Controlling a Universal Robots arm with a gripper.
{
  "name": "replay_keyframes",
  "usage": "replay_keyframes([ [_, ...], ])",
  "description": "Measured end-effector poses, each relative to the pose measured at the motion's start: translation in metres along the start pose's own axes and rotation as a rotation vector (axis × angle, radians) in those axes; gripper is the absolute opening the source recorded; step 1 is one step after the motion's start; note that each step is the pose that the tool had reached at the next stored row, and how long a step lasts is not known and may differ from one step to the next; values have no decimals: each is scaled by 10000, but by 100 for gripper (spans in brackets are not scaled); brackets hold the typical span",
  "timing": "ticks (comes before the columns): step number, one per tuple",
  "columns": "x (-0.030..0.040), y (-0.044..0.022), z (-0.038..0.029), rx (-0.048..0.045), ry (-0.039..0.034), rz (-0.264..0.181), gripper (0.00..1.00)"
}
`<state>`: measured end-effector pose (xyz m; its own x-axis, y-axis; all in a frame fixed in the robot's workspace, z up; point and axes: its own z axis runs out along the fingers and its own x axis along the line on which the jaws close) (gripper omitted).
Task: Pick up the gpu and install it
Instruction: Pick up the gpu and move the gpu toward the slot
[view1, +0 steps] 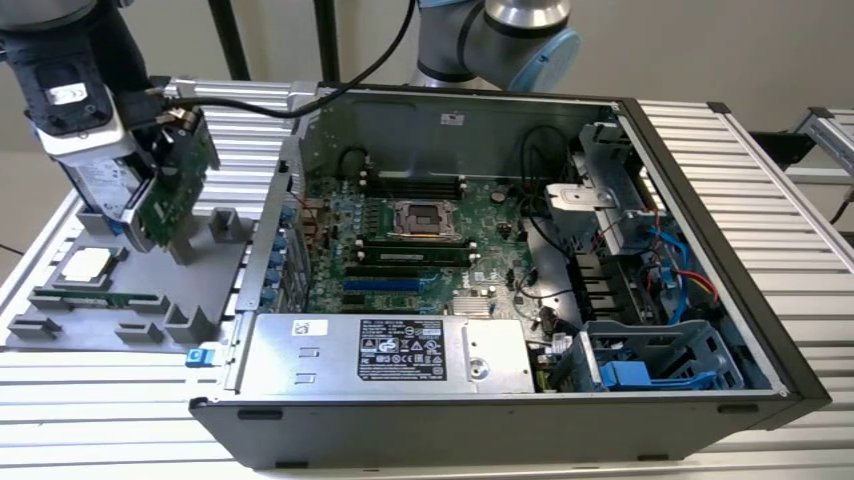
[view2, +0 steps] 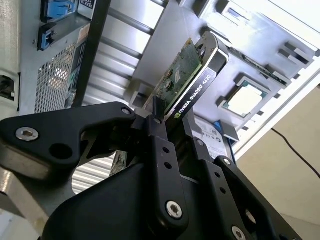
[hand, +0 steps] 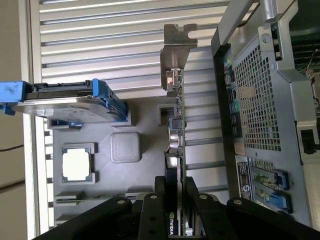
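gpu (view1: 171, 195): held upright on edge over the gray tray (view1: 94, 322), at the exterior view's left, outside the case (view1: 467, 432). It looks clear of its tray posts. The silver bracket (hand: 176, 47) is at one end, clear of the gripper.

Gripper (hand: 175, 184): the fingers (hand: 160, 189) are clamped on the gpu, one on each face, near the middle of its length. The second wrist view shows the same pinch, with the cooler end sticking out past the grip.

Tray, left of the gpu: hard drive (hand: 65, 102) with blue rails, cpu (hand: 77, 164), and a memory stick (view1: 80, 297) along the near-left part.

Case: lies open on the desk (view1: 107, 400), just right of the tray. Its rear wall (hand: 255, 100) runs close beside the card. Motherboard (view1: 427, 240) with the blue slot (view1: 387, 283) sits inside.

Risks, my judgement:
- You are holding the card near its middle, so both ends stick out. Any knock could pivot the card in the pinch.
- The bracket leads and the case wall is close. It may catch the wall's edge if you carry the card across low.
- Any tilt would put the card's edge connector skew to the slot, so it could jam or strain when pressed.
- Loose cables inside the case may snag.
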<state>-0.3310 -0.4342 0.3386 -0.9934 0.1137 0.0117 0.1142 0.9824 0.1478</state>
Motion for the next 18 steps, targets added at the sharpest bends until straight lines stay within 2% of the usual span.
replay_keyframes([
  [18, 1, 14, -96, 1, 0, 0, 0],
])
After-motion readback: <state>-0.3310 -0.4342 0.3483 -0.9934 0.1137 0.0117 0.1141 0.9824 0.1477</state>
